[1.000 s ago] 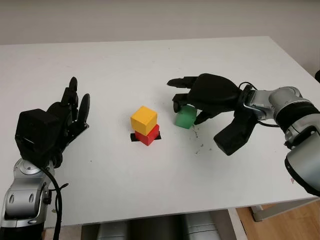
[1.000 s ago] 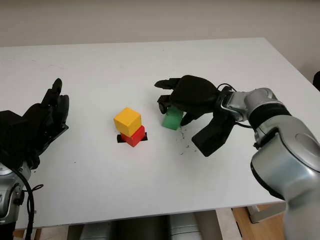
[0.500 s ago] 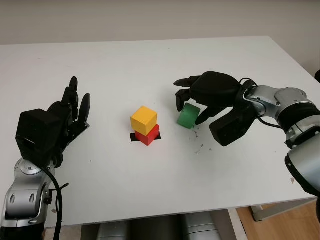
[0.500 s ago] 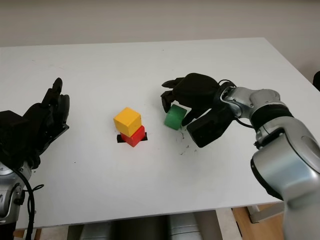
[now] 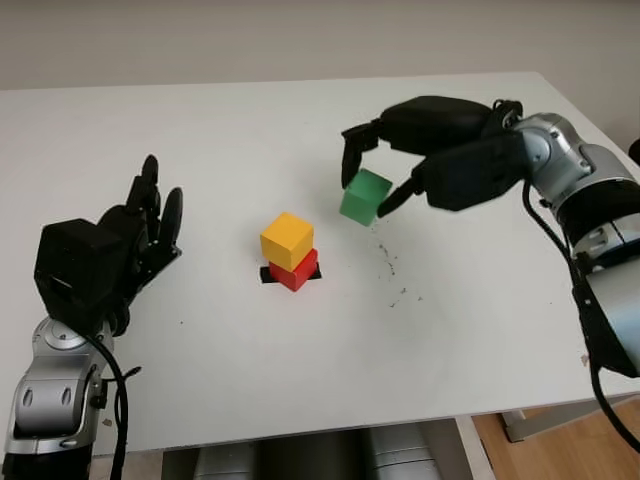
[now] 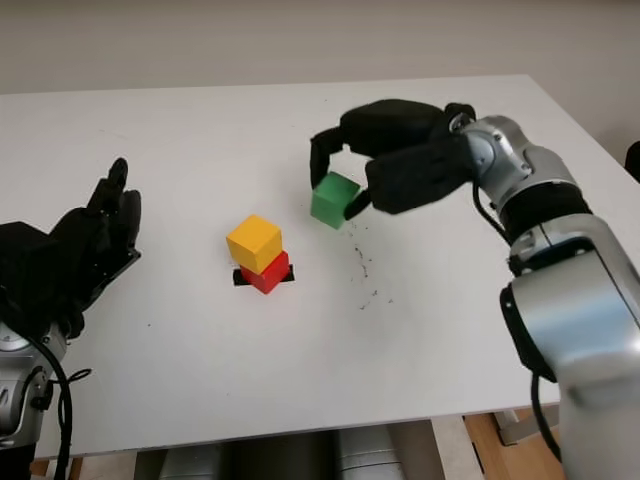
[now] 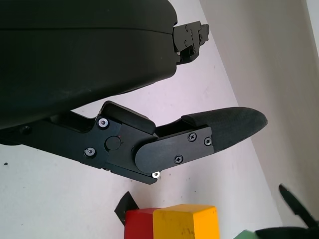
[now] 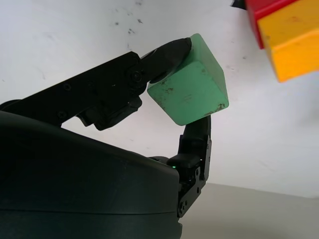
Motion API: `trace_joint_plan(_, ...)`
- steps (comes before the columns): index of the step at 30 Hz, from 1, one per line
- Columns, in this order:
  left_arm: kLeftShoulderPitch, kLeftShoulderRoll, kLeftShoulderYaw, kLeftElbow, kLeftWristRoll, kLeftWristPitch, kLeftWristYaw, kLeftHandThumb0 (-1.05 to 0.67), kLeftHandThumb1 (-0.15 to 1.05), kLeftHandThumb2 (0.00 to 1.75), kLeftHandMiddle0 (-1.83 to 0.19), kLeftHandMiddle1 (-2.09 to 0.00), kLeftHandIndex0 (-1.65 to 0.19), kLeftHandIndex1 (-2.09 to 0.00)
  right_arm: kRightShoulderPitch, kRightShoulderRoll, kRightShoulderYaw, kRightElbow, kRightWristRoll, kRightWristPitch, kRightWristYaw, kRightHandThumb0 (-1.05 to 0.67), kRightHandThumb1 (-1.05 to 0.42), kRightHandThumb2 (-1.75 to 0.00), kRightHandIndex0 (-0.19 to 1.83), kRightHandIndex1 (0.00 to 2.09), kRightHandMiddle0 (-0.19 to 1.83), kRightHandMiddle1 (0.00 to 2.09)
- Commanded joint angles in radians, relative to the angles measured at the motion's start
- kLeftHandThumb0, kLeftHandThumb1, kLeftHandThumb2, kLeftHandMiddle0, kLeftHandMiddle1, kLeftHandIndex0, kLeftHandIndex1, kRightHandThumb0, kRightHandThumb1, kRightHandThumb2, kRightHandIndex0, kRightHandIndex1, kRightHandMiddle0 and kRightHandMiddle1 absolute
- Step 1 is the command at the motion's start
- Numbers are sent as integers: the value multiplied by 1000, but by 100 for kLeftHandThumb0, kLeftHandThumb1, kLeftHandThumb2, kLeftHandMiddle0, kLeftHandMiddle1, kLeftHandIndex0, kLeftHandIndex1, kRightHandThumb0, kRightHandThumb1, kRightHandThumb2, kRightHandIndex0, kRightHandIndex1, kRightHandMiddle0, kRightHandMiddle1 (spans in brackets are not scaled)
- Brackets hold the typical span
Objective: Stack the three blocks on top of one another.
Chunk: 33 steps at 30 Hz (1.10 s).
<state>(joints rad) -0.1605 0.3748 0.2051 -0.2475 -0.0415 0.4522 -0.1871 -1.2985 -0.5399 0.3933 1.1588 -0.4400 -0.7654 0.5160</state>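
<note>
A yellow block [image 5: 287,240] sits on a red block [image 5: 297,271] in the middle of the white table [image 5: 250,130], over a small black mark. My right hand [image 5: 375,175] holds a green block [image 5: 364,196] in the air, to the right of the stack and a little above it. Its fingers pinch the green block [image 8: 190,94] from two sides. My left hand [image 5: 140,230] is open at the table's left side, well away from the stack.
Small dark specks [image 5: 392,272] lie on the table right of the stack. The table's front edge runs along the bottom, and a floor strip [image 5: 570,450] shows at the bottom right corner.
My right hand has lifted the green block off the table and carried it up and slightly left. The left hand and the two-block stack have stayed put.
</note>
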Motion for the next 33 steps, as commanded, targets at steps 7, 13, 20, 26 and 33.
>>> trace_joint_plan(7, -26, -1, -3, 13, -7, -12, 3, -80, 105, 70, 19, 0, 19, 0, -130, 46, -26, -55, 17, 53, 75, -39, -91, -5, 32, 7, 48, 140)
trace_joint_plan(13, -31, -9, -1, 12, -4, -10, 16, -83, 105, 69, 19, 0, 19, 0, -197, 89, -12, -56, -1, 94, 118, -41, -89, -5, 33, 7, 49, 142)
trace_joint_plan(20, -31, -19, -6, 8, -8, -3, 18, -81, 105, 70, 19, 0, 19, 0, -229, 160, -29, -51, 33, 146, 191, -44, -89, -5, 35, 7, 51, 143)
trace_joint_plan(26, -23, -17, -11, 9, 3, -19, 20, -81, 105, 70, 19, 0, 19, 0, -224, 197, -32, -39, 39, 203, 219, -46, -90, -6, 36, 7, 52, 142)
trace_joint_plan(33, -14, -17, -9, 4, 16, -28, 27, -80, 105, 72, 19, 0, 19, 0, -196, 232, -42, -34, 71, 287, 286, -42, -89, -5, 33, 5, 51, 147)
